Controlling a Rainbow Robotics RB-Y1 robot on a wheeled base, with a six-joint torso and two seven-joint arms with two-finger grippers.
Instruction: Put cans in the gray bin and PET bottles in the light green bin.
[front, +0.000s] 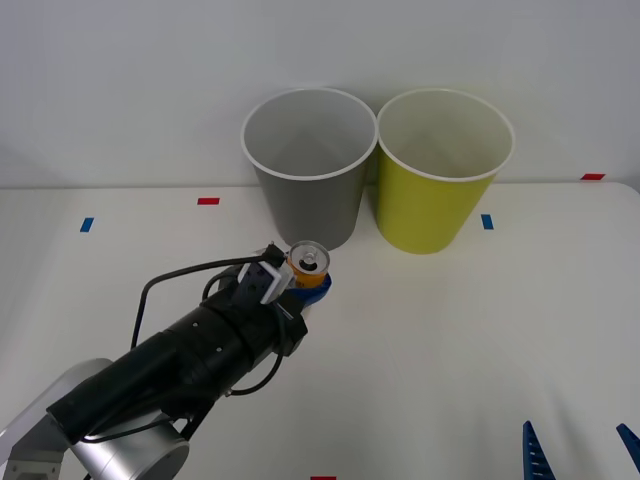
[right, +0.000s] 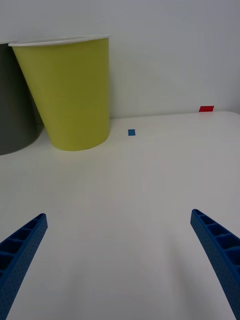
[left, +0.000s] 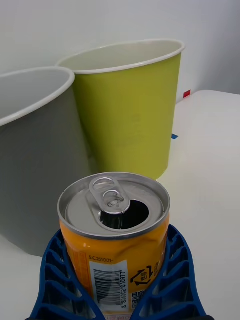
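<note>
A small orange can (front: 308, 263) (left: 116, 235) with an opened silver top stands upright between the blue fingers (left: 60, 280) of my left gripper (front: 310, 282), which is shut on it just in front of the gray bin (front: 308, 165) (left: 35, 165). The light green bin (front: 440, 170) (right: 70, 92) (left: 132, 110) stands right beside the gray one, toward my right. My right gripper (right: 120, 260) hangs open low at the near right, its fingertips (front: 533, 450) above bare table. No PET bottles are in view.
The white table (front: 450, 340) holds small red and blue tape marks (front: 208, 201) along its far edge. A white wall rises close behind the bins. Open table stretches between the bins and my right gripper.
</note>
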